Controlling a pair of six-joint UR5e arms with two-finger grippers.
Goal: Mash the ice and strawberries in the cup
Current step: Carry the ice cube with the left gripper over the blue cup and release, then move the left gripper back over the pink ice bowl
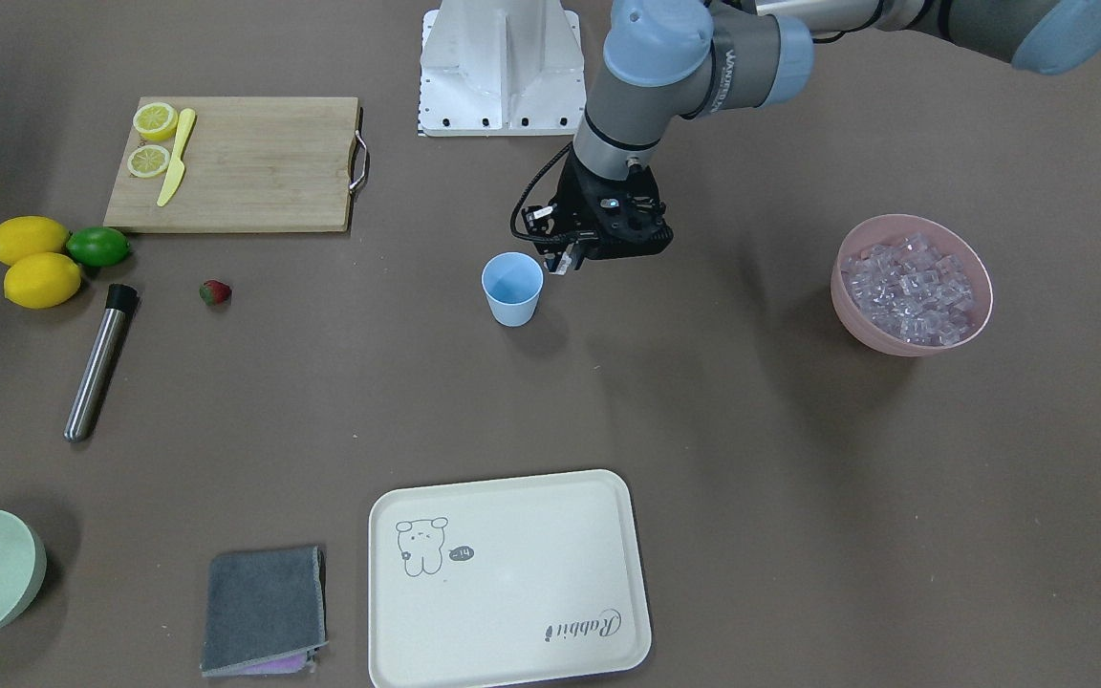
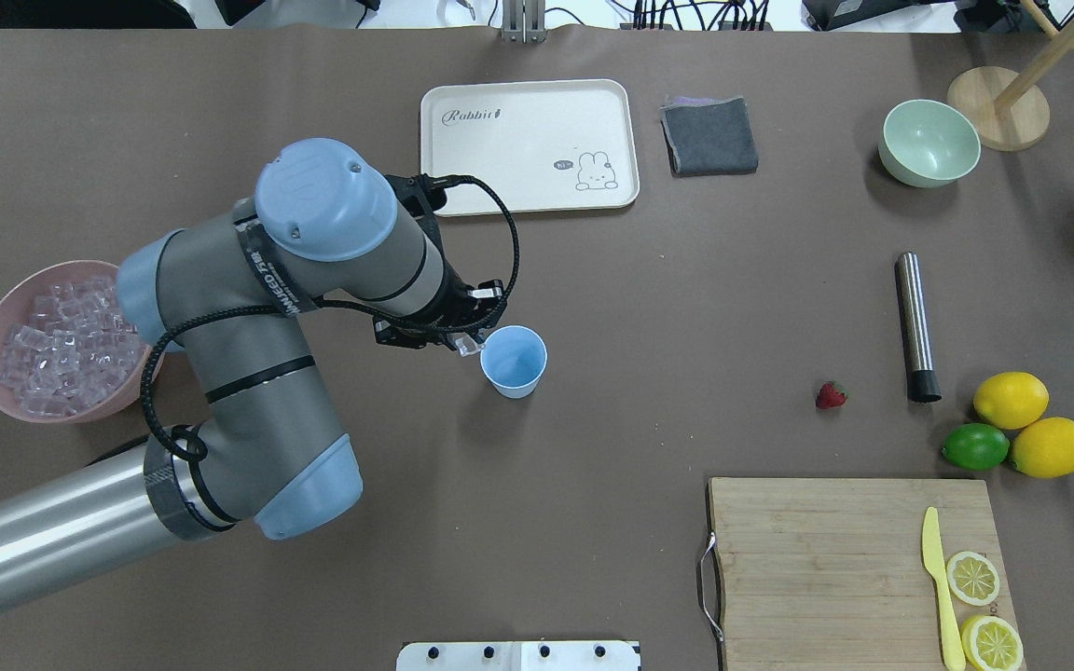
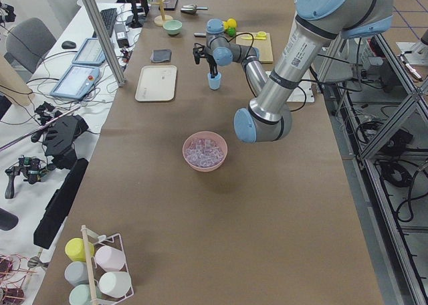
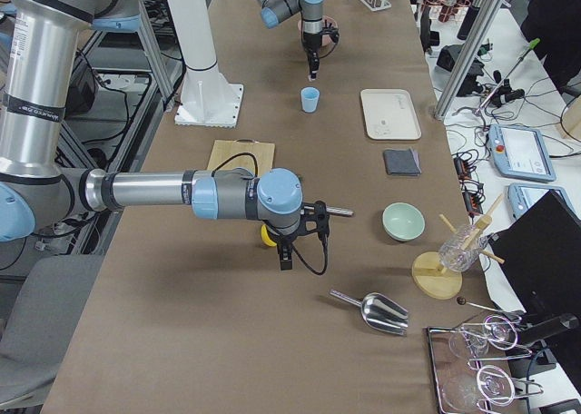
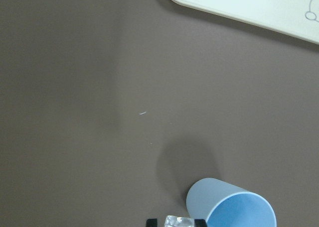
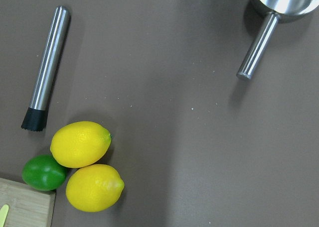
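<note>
Light-blue cup (image 2: 513, 361) upright on table (image 2: 649, 298), between pink bowl (image 2: 52, 417) and strawberry (image 2: 831, 395). I read left gripper (image 2: 468, 346) just beside cup rim and above it, jaws clamped on one ice cube (image 5: 179, 221). Other ice (image 2: 66, 340) heaped in pink bowl, well apart from cup. Strawberry lies on table near steel muddler (image 2: 915, 326). Right gripper (image 4: 287, 258) hovers near lemons (image 6: 80, 144); I cannot tell its jaw state.
</note>
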